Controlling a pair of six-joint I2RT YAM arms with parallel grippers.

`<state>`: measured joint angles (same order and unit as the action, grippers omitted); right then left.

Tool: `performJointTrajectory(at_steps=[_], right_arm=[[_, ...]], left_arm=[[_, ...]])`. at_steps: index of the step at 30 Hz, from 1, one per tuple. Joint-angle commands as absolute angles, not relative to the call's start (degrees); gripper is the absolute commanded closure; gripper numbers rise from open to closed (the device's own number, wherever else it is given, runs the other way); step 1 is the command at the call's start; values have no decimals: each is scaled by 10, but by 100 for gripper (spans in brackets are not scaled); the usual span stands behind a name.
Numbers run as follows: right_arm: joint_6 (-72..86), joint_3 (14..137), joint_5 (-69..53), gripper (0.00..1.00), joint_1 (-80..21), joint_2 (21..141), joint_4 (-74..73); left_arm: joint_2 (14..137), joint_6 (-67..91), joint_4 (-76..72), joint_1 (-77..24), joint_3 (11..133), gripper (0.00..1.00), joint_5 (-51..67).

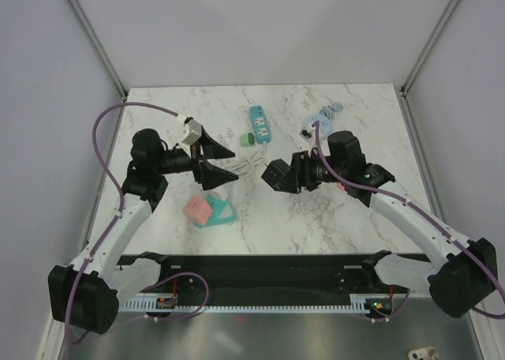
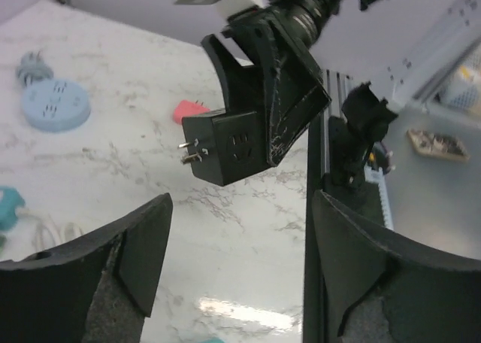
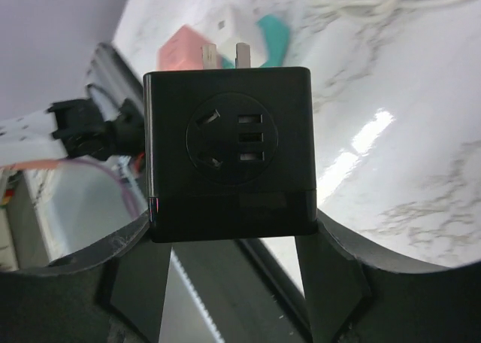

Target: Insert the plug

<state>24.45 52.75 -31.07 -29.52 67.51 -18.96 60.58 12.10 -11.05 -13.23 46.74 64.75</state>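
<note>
Over the marble table [image 1: 347,210], between your two arms, the black cube plug [image 1: 277,175] hangs clear of the surface. It is well apart from the teal power strip [image 1: 259,123] lying toward the far edge, which looks the likely place for it. Expect the cube to be light and rigid, a hard plastic shell with smooth, glossy faces that could twist in the pads when you press it home. Hold it by two opposite flat sides, back from the pins. Your right arm [image 1: 410,214] reaches in from the right with the wrist roughly level, and the right gripper [image 1: 284,175] is clamped on the cube's sides. Your left arm [image 1: 118,218] is bent, and the left gripper [image 2: 240,207] faces the cube with its fingers spread and nothing between them. The metal prongs [image 2: 192,151] point away from the right wrist, toward the left gripper, not down at the strip, so you will likely need to reorient them.
</note>
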Motion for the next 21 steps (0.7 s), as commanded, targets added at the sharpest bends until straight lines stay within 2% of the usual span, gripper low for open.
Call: performJointTrajectory(at_steps=[1, 6, 11, 21], right_arm=[[286, 514, -462, 100, -296, 629, -191], [323, 505, -548, 100, -296, 615, -182], [380, 507, -606, 100, -296, 590, -121], [432, 495, -612, 100, -330, 591, -70]], left_arm=[[546, -58, -210, -163, 449, 15, 734], [544, -161, -168, -191, 496, 11, 797], [548, -244, -87, -238, 519, 6, 789], [591, -284, -74, -309, 533, 6, 759]])
